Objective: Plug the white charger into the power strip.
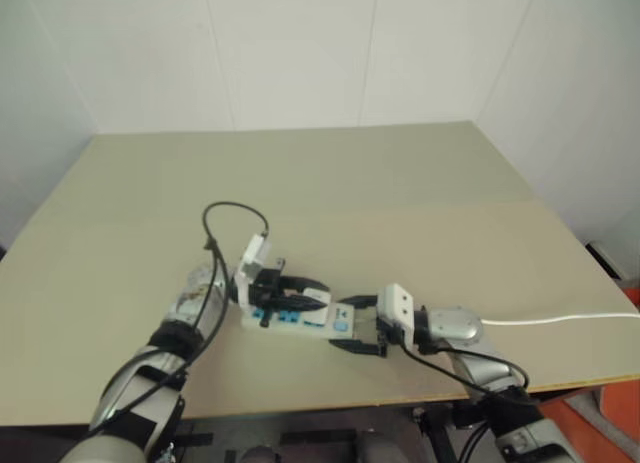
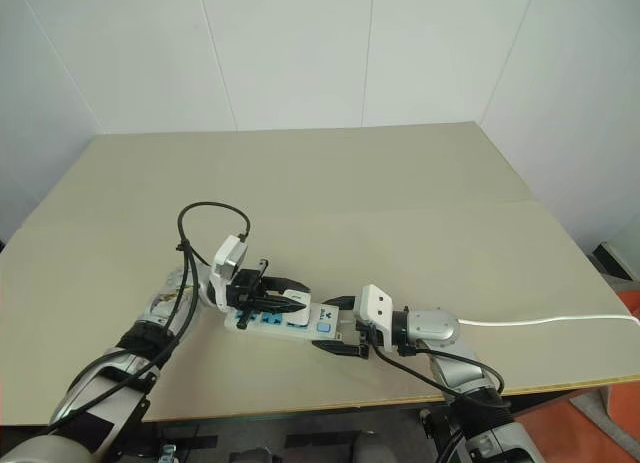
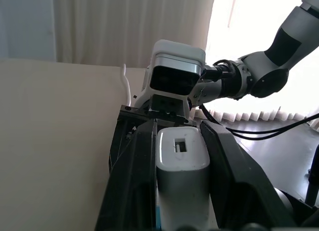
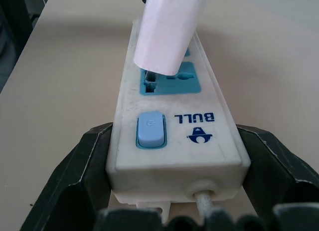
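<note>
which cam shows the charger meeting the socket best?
Right wrist view: the white charger sits tilted over a blue socket of the power strip, close up. Left wrist view shows its back between the fingers. Eye views show it small.

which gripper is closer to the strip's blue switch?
Right. The right gripper straddles the power strip at the cord end, right by the blue switch. The left gripper holds the white charger over the first socket beyond it.

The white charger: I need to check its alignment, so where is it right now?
In the right wrist view the white charger sits on the blue socket nearest the switch of the power strip, clamped in the left end effector.
</note>
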Robot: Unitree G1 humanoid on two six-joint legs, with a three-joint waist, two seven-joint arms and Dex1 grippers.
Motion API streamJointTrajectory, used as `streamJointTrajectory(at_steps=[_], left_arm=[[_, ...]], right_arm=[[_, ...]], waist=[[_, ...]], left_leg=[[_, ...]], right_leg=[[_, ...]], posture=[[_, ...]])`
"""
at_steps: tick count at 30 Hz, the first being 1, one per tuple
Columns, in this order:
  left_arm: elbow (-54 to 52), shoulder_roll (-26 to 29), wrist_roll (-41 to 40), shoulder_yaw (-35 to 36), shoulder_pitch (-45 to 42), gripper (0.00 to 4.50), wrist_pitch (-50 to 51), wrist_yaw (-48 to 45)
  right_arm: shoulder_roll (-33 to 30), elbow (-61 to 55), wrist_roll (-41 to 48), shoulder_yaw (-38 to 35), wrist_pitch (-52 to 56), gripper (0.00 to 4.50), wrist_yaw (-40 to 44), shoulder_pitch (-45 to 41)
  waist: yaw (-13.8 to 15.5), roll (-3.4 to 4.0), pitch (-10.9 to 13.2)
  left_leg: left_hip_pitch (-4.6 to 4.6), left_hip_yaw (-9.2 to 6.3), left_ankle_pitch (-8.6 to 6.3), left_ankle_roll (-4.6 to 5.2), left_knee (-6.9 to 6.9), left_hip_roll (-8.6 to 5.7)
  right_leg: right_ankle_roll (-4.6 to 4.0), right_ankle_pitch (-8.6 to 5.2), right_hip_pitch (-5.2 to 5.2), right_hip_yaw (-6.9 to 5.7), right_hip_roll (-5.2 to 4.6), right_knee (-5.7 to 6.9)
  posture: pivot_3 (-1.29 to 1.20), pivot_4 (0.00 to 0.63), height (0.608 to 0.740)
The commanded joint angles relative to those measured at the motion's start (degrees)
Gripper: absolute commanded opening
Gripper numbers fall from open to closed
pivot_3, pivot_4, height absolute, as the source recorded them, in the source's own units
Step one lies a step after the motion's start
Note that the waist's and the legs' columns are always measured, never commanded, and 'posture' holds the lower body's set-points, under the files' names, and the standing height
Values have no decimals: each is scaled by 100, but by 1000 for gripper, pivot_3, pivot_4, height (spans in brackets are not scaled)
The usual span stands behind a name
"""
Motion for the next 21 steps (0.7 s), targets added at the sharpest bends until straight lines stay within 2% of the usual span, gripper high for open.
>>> streamJointTrajectory(at_steps=[1, 7, 14, 21], left_arm=[[7, 36, 97, -41, 64, 1029, -199, -38], [204, -27, 339, -4, 155, 1029, -528, -38], [306, -125, 444, 185, 214, 1029, -691, -38], [322, -144, 569, 417, 329, 1029, -706, -38]], right_arm=[[51, -26, -183, 290, 83, 3421, 43, 91], [58, 5, -182, 276, 63, 3421, 55, 87], [-40, 92, -39, 298, 709, 3421, 319, -98], [-8, 229, -42, 277, 661, 3421, 353, -214]], waist=[[-3, 0, 0], [-2, 0, -1], [2, 0, -1], [1, -1, -2]], left_leg=[[0, 0, 0, 0, 0, 0], [3, 1, -1, 1, 0, 6], [31, 2, -4, 6, -1, 7], [31, 2, -4, 7, -1, 8]], right_leg=[[0, 0, 0, 0, 1, 0], [0, 0, 3, 0, 5, -1], [0, -1, 33, 0, 6, -7], [0, -1, 34, 0, 6, -8]], posture=[[0, 150, 740], [0, 150, 740], [0, 150, 740], [0, 150, 740]])
